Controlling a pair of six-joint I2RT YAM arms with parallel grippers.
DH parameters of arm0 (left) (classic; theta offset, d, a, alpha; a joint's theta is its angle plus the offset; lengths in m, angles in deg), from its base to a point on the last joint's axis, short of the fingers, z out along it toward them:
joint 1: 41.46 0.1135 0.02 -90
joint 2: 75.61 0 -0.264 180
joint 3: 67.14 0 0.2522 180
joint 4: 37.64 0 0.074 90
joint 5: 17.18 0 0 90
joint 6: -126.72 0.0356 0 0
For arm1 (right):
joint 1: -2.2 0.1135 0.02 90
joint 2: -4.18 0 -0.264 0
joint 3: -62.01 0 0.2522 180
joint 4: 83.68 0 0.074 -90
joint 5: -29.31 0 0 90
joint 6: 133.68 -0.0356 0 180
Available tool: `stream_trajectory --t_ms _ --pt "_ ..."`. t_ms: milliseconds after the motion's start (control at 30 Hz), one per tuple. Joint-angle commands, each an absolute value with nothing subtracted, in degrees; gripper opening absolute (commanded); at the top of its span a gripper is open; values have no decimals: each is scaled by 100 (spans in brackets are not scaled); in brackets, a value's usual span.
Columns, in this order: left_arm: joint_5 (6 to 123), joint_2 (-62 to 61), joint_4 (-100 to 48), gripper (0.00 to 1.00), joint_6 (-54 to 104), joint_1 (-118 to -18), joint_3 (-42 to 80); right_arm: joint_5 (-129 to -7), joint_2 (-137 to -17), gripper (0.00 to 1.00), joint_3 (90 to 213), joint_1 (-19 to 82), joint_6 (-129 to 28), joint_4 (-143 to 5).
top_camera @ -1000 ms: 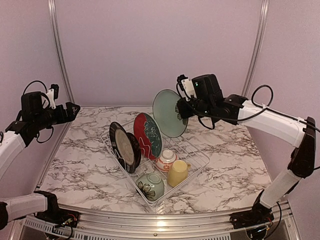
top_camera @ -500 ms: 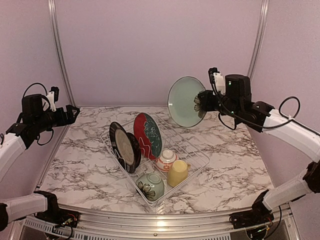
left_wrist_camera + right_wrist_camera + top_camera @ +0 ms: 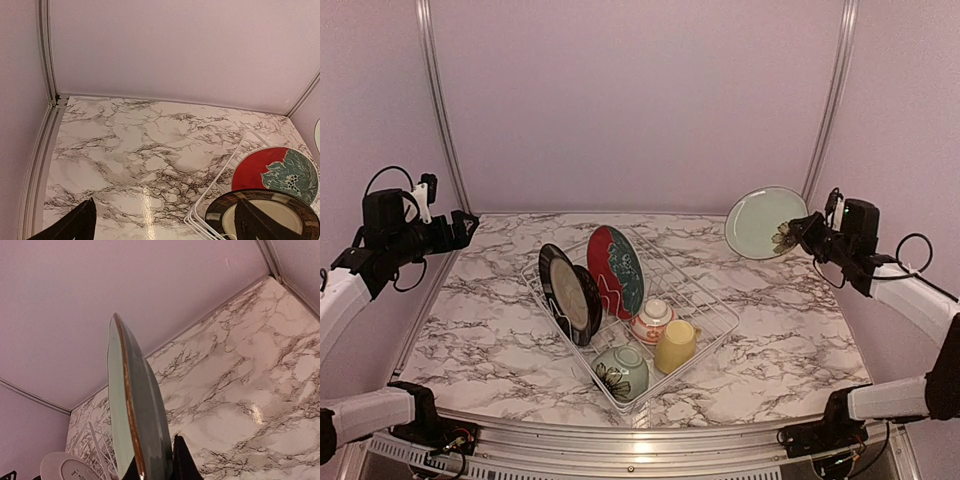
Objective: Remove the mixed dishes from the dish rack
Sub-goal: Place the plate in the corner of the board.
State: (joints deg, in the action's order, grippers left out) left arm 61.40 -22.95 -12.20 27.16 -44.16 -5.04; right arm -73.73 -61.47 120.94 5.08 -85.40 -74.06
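The marble surface (image 3: 490, 310) carried the dish rack (image 3: 705, 298) near its middle, and most of the load stood in it. The unloading had barely got under way: one dish was out and in the air, not yet set down.

That dish was the teal flowered plate (image 3: 760, 222), pinched at its flowered rim by the right hand (image 3: 800, 232), whose fingers were closed on it. It hung above the far right part of the surface, well apart from the rack.

In the rack were the red-and-teal plate (image 3: 615, 270) on edge, the black-rimmed plates (image 3: 568, 293) on edge just left of it, the green flowered bowl (image 3: 620, 372) at the near corner, the yellow cup (image 3: 675, 346) beside it and the small red-patterned white bowl (image 3: 652, 320) behind the cup. All of these were left to do.

The left hand (image 3: 468, 221) hung wide open and empty over the far left of the surface.

A second earlier the teal plate had been held upright just above the rack's far side, close to the red-and-teal plate. Since then the right arm had swung it out to the right and tipped it flatter. The left arm had hardly moved, and the rack's contents were unchanged.
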Motion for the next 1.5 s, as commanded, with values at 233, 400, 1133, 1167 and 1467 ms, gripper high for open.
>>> stream_trajectory --t_ms 233,400,1133,1167,1467 --pt "6148 -2366 -1242 99 2785 -4435 -605 -8161 -6894 0 11157 -1040 -9819 -9042" --pt "6143 -2352 -1254 99 2773 -4436 -616 -8802 -7998 0 11221 -1221 -9779 -10114" --pt "6035 -2286 -1245 99 2717 -4462 -612 -8975 -10614 22 12715 -1230 -8997 -9991" --pt "6023 -2283 -1249 99 2720 -4462 -612 -8907 -10571 27 12710 -1230 -8874 -9828" --pt "5941 -2227 -1245 99 2716 -4471 -607 -8175 -9939 65 12743 -1221 -7437 -8311"
